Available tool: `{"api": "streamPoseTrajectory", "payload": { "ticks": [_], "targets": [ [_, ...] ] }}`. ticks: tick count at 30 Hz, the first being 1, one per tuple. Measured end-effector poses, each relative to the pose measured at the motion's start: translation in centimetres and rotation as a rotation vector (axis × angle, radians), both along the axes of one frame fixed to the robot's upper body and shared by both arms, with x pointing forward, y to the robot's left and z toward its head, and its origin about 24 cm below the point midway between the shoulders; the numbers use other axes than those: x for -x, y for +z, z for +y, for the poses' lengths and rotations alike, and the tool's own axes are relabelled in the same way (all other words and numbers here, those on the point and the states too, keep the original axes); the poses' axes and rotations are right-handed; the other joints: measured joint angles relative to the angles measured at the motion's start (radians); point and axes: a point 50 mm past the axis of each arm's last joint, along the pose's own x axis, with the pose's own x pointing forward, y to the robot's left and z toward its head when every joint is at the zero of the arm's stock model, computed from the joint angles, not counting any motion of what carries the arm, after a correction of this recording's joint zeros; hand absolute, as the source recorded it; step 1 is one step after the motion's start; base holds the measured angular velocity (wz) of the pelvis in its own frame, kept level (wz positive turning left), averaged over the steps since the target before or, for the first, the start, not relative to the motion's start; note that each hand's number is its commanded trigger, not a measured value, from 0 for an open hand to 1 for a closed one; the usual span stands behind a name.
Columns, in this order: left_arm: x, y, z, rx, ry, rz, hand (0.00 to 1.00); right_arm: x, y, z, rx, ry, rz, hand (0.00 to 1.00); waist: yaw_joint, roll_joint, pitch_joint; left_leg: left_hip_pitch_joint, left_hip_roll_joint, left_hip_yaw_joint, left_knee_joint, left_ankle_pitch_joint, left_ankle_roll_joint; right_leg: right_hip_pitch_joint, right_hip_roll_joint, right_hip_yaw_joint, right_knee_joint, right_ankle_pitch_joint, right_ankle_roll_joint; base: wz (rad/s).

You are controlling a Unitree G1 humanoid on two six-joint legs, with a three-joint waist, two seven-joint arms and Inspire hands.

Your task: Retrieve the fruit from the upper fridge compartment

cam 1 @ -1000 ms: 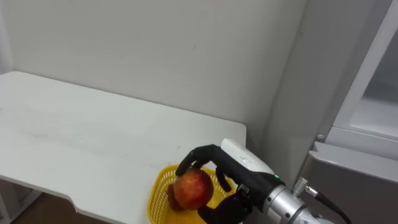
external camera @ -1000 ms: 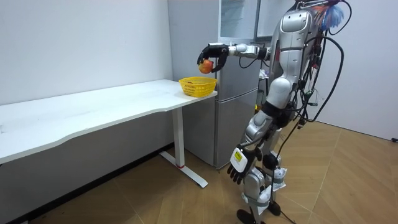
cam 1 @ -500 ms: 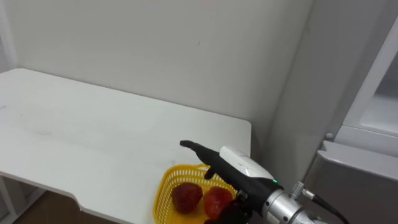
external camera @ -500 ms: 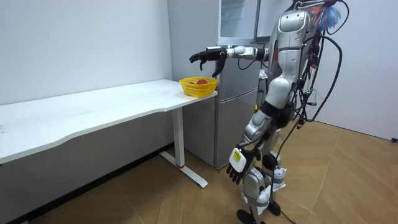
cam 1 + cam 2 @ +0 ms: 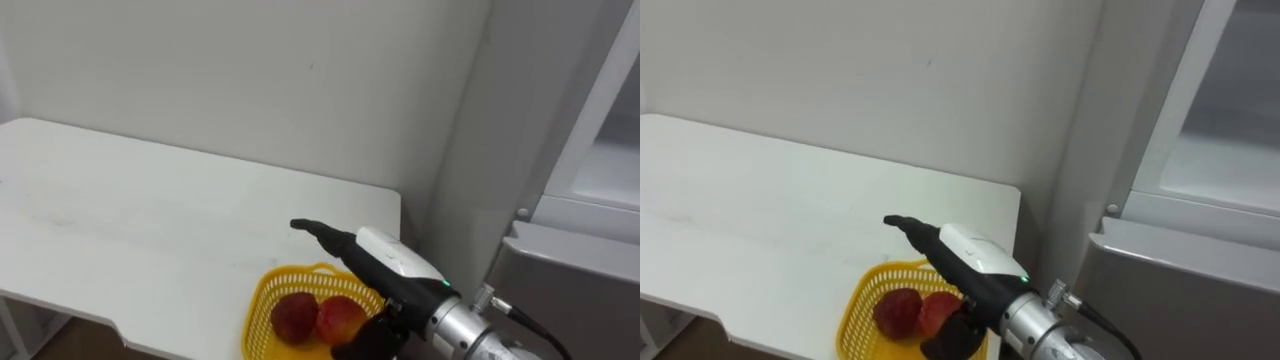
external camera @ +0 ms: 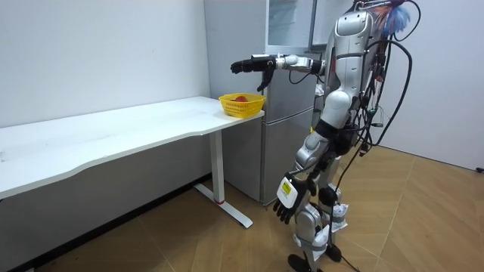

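Bright, even indoor light, soft shadow beneath the table [image 6: 113, 132]

Downward head stereo, distant room camera

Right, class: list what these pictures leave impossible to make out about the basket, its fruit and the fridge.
- Yellow basket: in the left eye view the bottom edge cuts off its near side and the right hand covers its right side.
- Two red fruits: too small in the room view; the right one partly behind the hand in the eye views.
- Upper fridge compartment: its inside is cut off by the eye views' right edge.
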Motion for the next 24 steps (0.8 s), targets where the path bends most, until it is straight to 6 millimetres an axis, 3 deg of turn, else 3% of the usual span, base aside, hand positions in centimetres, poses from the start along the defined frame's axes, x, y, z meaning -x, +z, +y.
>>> {"api": "streamPoseTrajectory", "payload": {
  "ticks": [11, 16, 19, 24],
  "targets": [
    [0.2, -0.1, -0.1, -0.020, 0.008, -0.009, 0.00, -0.1, 0.5, -0.3, -0.015, -0.014, -0.017, 0.00, -0.026, 0.010, 0.0069, 0.015, 0.000, 0.003, -0.003, 0.000, 0.000, 0.012, -0.001, 0.006, 0.001, 0.000, 0.000, 0.00],
    [0.1, -0.1, -0.1, -0.016, 0.009, -0.007, 0.00, 0.1, 1.2, -0.4, -0.033, -0.013, -0.050, 0.00, -0.031, 0.006, 0.0042, 0.019, 0.001, 0.011, -0.010, 0.000, 0.000, 0.011, -0.001, 0.007, -0.001, 0.000, 0.000, -0.01],
    [0.5, -0.2, -0.1, -0.019, 0.013, 0.008, 0.00, 0.5, 0.6, -0.7, -0.038, -0.027, -0.029, 0.00, -0.026, 0.000, -0.0007, 0.032, 0.003, 0.024, -0.020, 0.000, 0.001, 0.016, -0.001, 0.014, -0.002, 0.001, 0.001, -0.09],
    [0.5, -0.2, 0.0, -0.018, 0.017, 0.012, 0.00, 0.7, 0.3, -1.0, -0.052, -0.041, -0.018, 0.00, -0.034, 0.000, -0.0018, 0.036, 0.003, 0.033, -0.023, 0.001, 0.001, 0.015, 0.000, 0.030, -0.002, 0.002, 0.002, -0.09]
  ]
}}
